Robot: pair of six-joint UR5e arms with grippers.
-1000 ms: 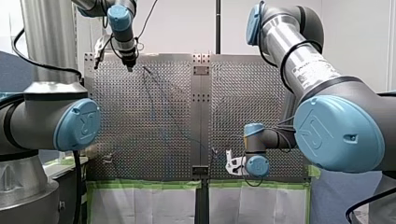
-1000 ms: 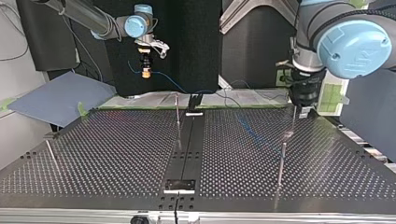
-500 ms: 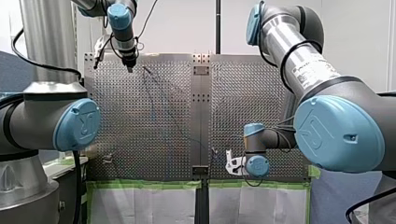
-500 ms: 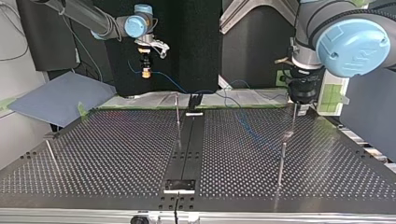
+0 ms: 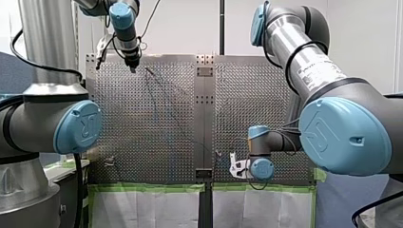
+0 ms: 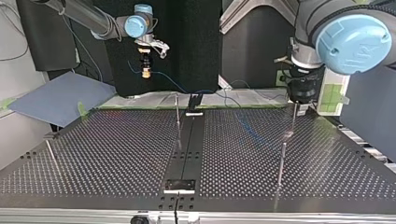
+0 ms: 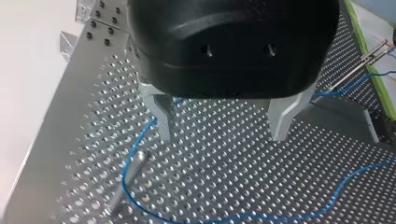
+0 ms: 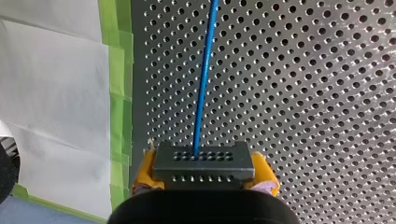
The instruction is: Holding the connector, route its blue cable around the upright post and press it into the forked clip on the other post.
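Hanging at the top view's left, my right claw (image 6: 146, 71) grips the connector (image 8: 201, 161) tight between yellow pads (image 8: 144, 173), above the edge of the table (image 6: 116, 149). The claw hides the connector's lower part. The blue cable (image 8: 204, 79) runs from it over the table, faint in the middle near a thin post (image 6: 177, 114). At the right, my left claw (image 7: 219, 136) hangs spread wide and empty, the cable lying under it beside another post (image 7: 130, 175).

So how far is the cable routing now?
Done: my right gripper holds the connector, blue cable leading out. In hand: the cable curves beside the upright post under my open left gripper; whether it fully wraps, I cannot tell. Left: pressing it into the forked clip; no cable shows there.
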